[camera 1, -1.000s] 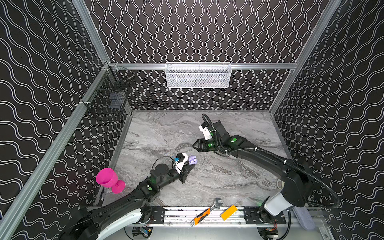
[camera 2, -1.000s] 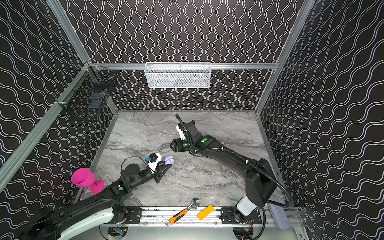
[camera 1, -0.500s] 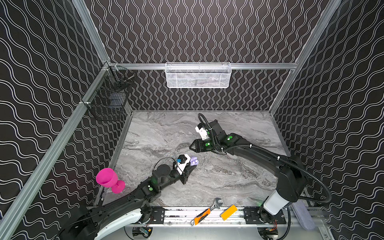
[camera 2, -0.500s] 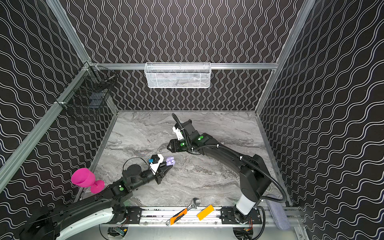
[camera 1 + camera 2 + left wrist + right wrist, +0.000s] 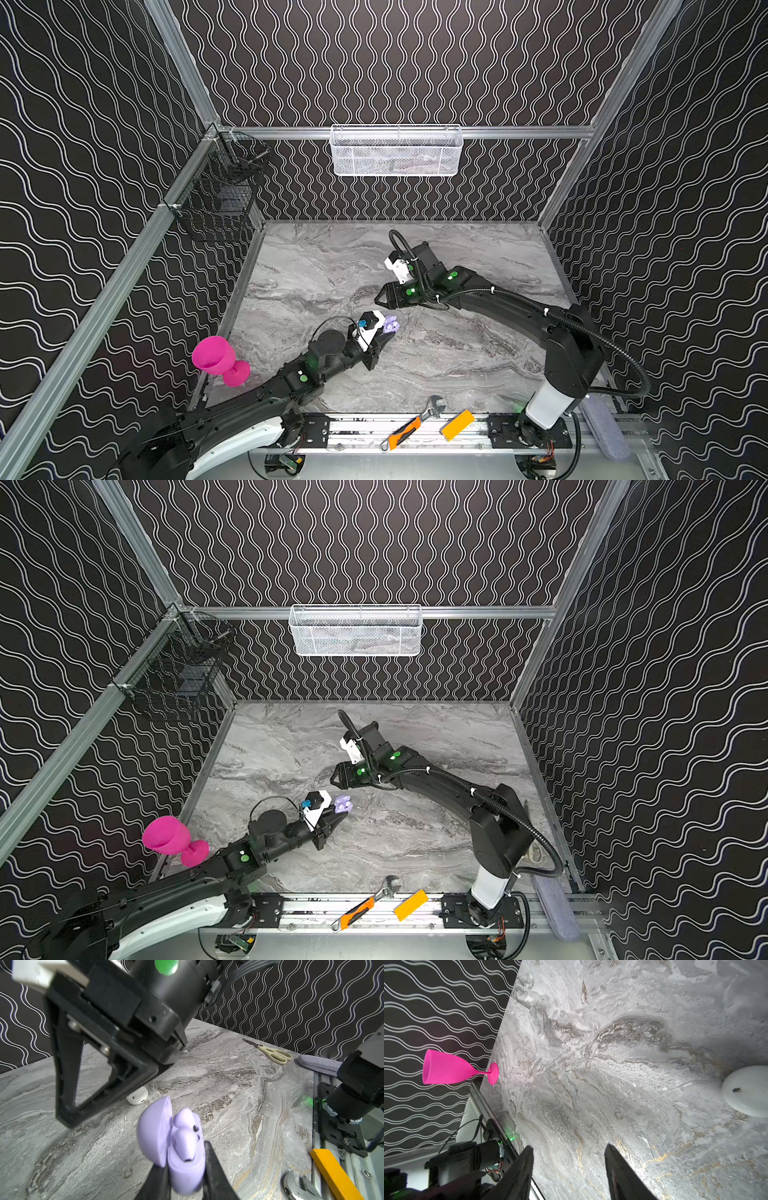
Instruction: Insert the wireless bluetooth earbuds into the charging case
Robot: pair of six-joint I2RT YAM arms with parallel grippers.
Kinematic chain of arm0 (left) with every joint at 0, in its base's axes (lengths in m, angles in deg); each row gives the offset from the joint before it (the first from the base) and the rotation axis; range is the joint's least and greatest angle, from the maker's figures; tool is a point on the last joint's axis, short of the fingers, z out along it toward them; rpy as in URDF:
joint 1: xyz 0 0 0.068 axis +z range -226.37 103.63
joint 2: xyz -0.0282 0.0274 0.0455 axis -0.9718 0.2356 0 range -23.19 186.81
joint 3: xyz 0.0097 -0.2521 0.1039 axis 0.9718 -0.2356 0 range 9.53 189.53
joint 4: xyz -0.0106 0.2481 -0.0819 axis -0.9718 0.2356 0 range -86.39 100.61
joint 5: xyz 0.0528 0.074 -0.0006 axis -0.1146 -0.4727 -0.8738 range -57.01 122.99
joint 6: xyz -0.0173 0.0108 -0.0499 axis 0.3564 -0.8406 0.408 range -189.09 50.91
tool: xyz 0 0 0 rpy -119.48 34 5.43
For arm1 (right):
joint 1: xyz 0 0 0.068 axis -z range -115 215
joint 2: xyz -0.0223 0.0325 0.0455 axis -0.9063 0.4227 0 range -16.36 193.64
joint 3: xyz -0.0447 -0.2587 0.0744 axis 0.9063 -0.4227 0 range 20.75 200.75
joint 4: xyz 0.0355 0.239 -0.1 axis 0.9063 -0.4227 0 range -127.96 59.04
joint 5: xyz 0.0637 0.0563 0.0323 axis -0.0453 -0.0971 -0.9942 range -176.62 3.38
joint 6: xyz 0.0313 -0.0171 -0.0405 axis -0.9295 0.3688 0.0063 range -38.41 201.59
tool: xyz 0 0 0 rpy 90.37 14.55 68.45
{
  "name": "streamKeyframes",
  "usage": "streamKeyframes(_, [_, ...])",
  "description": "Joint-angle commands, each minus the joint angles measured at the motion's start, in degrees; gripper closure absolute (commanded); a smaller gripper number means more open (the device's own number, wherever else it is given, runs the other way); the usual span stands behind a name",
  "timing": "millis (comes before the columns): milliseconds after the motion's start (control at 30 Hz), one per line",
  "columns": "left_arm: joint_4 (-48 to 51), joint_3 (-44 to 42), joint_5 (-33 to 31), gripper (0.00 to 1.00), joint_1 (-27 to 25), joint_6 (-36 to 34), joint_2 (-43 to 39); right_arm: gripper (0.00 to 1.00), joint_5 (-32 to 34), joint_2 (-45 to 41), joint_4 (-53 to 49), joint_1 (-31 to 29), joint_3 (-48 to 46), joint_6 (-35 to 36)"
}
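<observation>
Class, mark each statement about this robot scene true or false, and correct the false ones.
1. The left gripper is shut on the lavender case. True.
2. The lavender case's lid is closed. False: the lid stands open, with two lavender earbuds seated inside.
3. The right gripper holds the white case. False: its jaws are open and empty, and the white case lies on the table.
4. The pink goblet stands upright at the table's edge. True.

Top views overlook the whole table; wrist cameras sit close.
</observation>
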Motion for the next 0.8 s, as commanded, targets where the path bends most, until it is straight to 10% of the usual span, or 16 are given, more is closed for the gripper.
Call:
streamKeyframes(0, [-1.0,0.6,-0.7,0.95,-0.4,-1.3,0.3,0.43,-1.0,0.6,-0.9,-0.4,0.9,0.9])
streamKeyframes(767, [-0.6,0.3,-2.6,0.95,-0.8,-1.4,-0.9,0.43,-1.4,0.8,-2.1,-1.8,-0.1,1.6])
